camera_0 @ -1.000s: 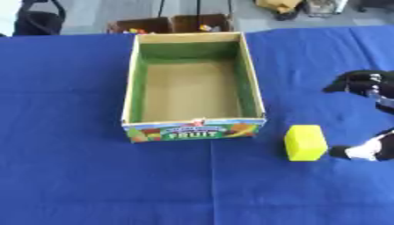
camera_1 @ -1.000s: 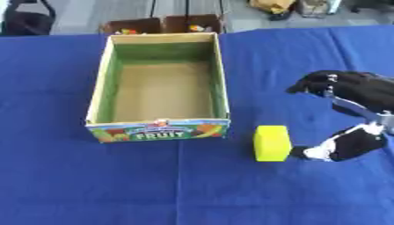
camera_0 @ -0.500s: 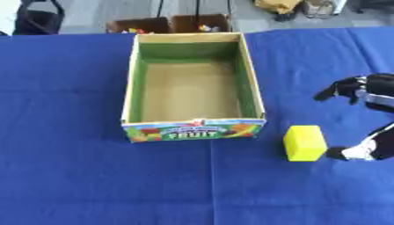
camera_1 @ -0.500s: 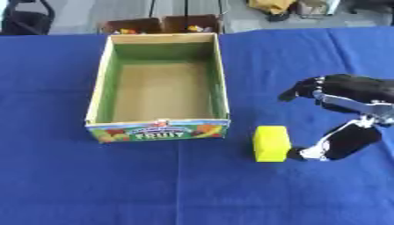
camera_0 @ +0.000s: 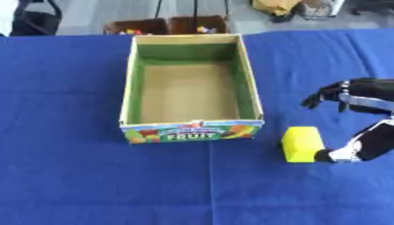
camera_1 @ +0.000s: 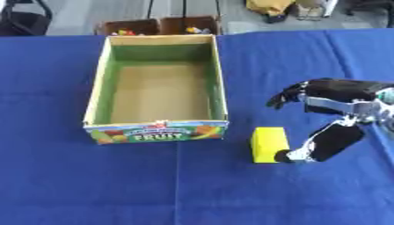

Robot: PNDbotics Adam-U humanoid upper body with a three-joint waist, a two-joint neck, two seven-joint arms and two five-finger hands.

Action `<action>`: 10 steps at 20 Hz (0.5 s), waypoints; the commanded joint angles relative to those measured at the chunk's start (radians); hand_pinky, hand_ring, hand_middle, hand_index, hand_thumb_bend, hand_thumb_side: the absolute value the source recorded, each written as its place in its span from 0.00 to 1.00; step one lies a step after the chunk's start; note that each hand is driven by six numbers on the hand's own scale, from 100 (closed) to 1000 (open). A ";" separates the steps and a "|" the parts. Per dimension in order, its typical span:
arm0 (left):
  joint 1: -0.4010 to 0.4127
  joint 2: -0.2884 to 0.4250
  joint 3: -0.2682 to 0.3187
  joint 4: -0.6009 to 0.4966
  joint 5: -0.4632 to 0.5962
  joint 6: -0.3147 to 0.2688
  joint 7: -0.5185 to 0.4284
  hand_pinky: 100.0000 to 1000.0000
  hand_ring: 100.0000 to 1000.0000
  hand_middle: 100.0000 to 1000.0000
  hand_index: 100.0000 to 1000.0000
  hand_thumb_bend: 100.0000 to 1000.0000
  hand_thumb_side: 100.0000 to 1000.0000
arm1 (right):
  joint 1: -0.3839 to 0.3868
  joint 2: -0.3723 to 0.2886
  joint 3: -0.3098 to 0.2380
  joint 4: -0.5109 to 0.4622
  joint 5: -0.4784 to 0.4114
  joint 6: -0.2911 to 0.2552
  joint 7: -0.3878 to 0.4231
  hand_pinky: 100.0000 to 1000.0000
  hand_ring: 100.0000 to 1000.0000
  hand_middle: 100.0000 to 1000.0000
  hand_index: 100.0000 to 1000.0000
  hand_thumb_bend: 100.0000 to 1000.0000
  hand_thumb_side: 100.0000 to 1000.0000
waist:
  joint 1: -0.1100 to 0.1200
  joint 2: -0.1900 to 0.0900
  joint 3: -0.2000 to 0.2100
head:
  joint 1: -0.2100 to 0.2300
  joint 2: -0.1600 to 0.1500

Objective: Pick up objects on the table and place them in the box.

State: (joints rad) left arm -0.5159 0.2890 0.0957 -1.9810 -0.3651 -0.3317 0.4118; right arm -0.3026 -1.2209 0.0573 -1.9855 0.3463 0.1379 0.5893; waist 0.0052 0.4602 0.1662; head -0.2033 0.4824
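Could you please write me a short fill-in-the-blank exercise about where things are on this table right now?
1. The block on the blue tablecloth is coloured ____.
2. The block lies outside the cardboard box, off its front ____ corner as the robot sees it.
3. The word printed on the box's front wall is ____.
4. The hand reaching toward the block is the robot's ____ hand.

Missing words: yellow; right; FRUIT; right

Robot hand (camera_0: 362,145) cut by right edge; far bins' (camera_1: 158,25) contents — unclear
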 commanded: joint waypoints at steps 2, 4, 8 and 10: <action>-0.014 0.011 -0.002 -0.019 0.003 -0.001 -0.005 0.56 0.87 0.87 0.93 0.00 1.00 | -0.011 -0.029 0.008 -0.015 0.037 0.015 0.019 0.65 0.90 0.79 0.97 0.47 0.47 | -0.015 -0.028 0.002 | -0.006 -0.013; -0.013 0.010 -0.002 -0.019 0.004 -0.001 -0.005 0.56 0.87 0.87 0.93 0.00 1.00 | -0.012 -0.025 0.016 -0.015 0.058 0.022 0.027 0.65 0.90 0.79 0.96 0.47 0.47 | -0.015 -0.028 0.004 | -0.007 -0.013; -0.013 0.008 -0.002 -0.019 0.005 -0.001 -0.006 0.56 0.87 0.87 0.93 0.00 1.00 | -0.017 -0.015 0.028 -0.015 0.089 0.036 0.036 0.65 0.90 0.80 0.96 0.45 0.48 | -0.014 -0.026 0.007 | -0.011 -0.016; -0.013 0.007 -0.003 -0.019 0.006 -0.001 -0.006 0.56 0.87 0.87 0.93 0.00 1.00 | -0.020 -0.011 0.032 -0.015 0.095 0.049 0.040 0.65 0.90 0.79 0.95 0.45 0.49 | -0.013 -0.025 0.009 | -0.013 -0.017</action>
State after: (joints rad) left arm -0.5178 0.2877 0.0905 -1.9810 -0.3619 -0.3316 0.4084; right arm -0.3099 -1.2110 0.0969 -1.9855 0.4277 0.1787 0.6278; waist 0.0052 0.4602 0.1738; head -0.2118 0.4796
